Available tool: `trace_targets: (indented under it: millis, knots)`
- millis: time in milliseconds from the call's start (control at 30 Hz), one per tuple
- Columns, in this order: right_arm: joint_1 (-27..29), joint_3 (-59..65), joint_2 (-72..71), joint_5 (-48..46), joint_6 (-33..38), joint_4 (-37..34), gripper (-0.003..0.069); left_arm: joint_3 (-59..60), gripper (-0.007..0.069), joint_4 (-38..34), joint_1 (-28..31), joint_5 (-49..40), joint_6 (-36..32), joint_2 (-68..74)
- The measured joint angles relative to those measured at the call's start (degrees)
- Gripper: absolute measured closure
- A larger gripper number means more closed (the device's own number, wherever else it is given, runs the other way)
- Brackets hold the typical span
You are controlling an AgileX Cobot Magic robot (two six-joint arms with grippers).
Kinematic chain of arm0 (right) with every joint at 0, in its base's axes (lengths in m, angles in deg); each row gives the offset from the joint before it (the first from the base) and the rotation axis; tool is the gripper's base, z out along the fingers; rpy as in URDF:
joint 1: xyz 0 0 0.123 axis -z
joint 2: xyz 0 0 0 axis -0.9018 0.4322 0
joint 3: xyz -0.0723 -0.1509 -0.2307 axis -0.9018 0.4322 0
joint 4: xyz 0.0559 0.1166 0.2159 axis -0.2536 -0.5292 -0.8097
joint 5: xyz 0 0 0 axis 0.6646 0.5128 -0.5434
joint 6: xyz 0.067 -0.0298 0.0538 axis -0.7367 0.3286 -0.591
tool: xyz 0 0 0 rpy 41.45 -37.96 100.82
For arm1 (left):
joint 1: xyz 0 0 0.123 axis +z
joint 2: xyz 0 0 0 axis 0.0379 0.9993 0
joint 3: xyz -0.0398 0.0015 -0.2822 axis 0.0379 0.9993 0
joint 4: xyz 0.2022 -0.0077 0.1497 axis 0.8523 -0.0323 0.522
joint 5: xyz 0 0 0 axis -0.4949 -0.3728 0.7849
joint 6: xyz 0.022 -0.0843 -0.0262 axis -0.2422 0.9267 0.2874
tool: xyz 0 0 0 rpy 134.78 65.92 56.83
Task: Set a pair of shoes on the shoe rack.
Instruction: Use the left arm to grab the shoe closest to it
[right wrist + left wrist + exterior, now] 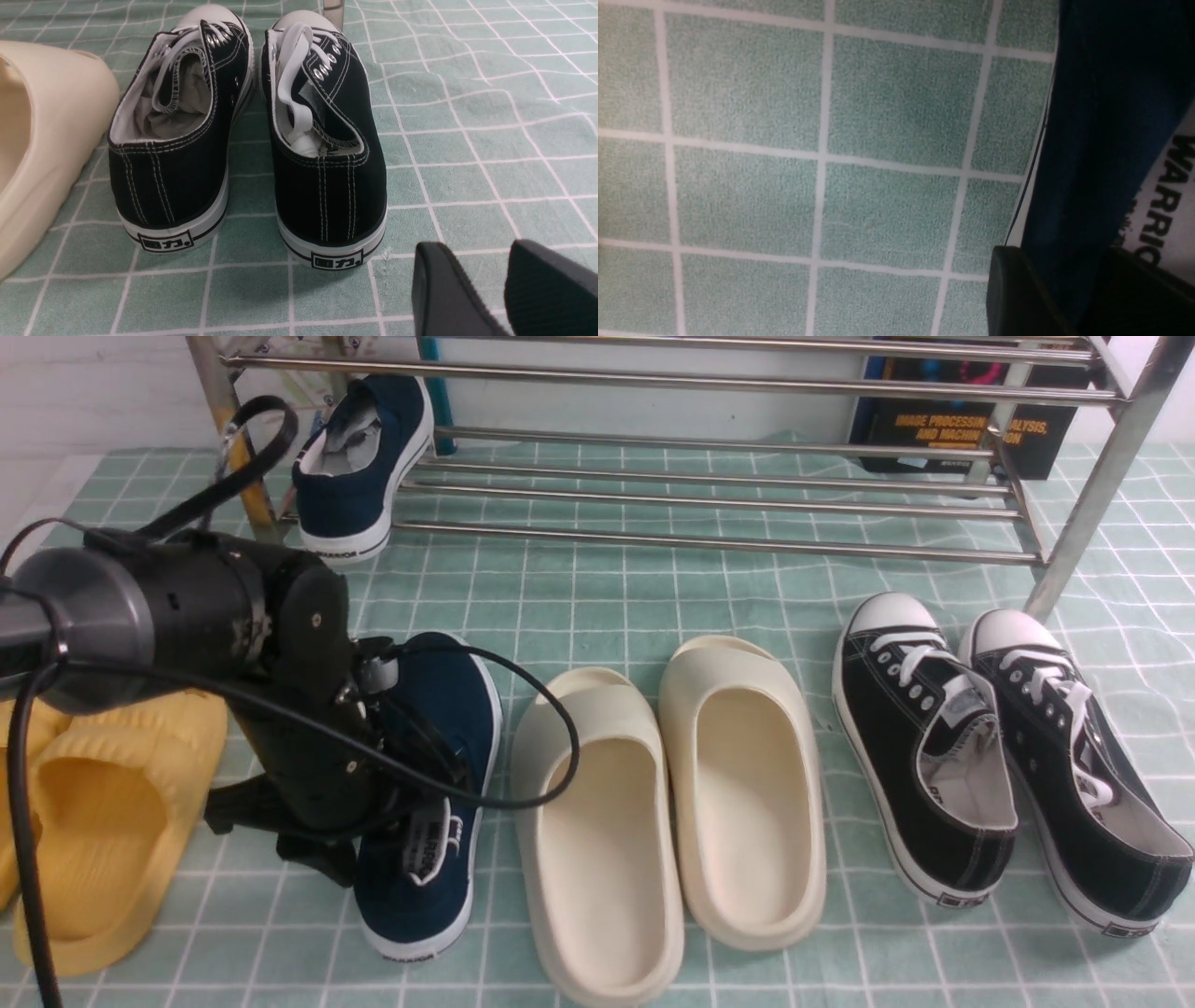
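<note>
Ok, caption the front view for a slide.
Left gripper is about to grip a navy slip-on beside cream slides; its mate rests on the chrome rack.

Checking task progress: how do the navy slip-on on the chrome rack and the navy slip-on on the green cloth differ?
The racked navy canvas slip-on sits on the lower bars of the chrome tubular rack; the other navy canvas slip-on lies on the green checked cloth. The racked one stands free; the other has the left tool at its side wall. Both show white soles, heels toward the front camera.
</note>
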Motion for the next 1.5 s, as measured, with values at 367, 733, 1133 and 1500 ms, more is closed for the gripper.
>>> trace_targets:
  millis: [367,733,1133,1500]
  knots:
    - [0.00,0.00,0.00,0.00,0.00,0.00,0.0412,-5.15,0.0369,1.14,0.00,-3.82,-3.78,-6.17]
    - [0.00,0.00,0.00,0.00,0.00,0.00,0.0412,-4.70,0.0258,1.28,0.00,-5.27,-3.91,-4.65]
    - [0.00,0.00,0.00,0.00,0.00,0.00,0.0412,-4.60,0.0293,0.76,0.00,-2.94,-4.09,3.28]
    - [0.00,0.00,0.00,0.00,0.00,0.00,0.0412,-6.57,0.0620,4.19,0.00,-2.32,-4.35,-3.01]
